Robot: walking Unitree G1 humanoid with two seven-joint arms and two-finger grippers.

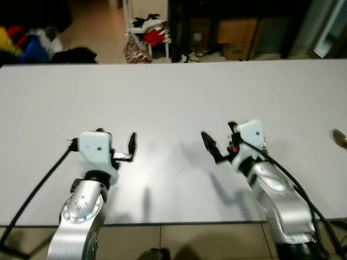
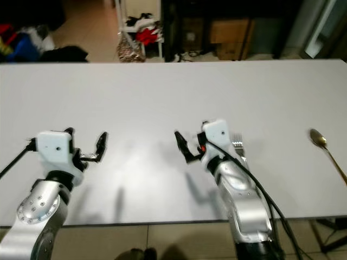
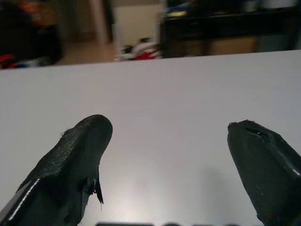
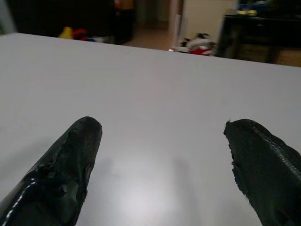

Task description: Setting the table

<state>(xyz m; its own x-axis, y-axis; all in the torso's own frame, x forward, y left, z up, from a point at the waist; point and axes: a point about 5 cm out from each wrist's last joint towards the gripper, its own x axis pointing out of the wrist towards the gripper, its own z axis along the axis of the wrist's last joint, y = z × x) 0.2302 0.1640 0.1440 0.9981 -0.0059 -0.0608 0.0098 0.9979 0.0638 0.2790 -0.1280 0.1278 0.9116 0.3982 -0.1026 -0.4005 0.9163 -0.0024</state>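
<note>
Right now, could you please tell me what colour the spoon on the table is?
The spoon is gold, clearest in the right eye view.

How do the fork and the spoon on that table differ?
The fork is silver, while the spoon looks golden. The fork lies right beside the right gripper, partly hidden by that arm; the spoon lies apart, out near the table's right edge, its handle cut off by the picture's edge. Both lie flat on the white table, and neither is held.
</note>
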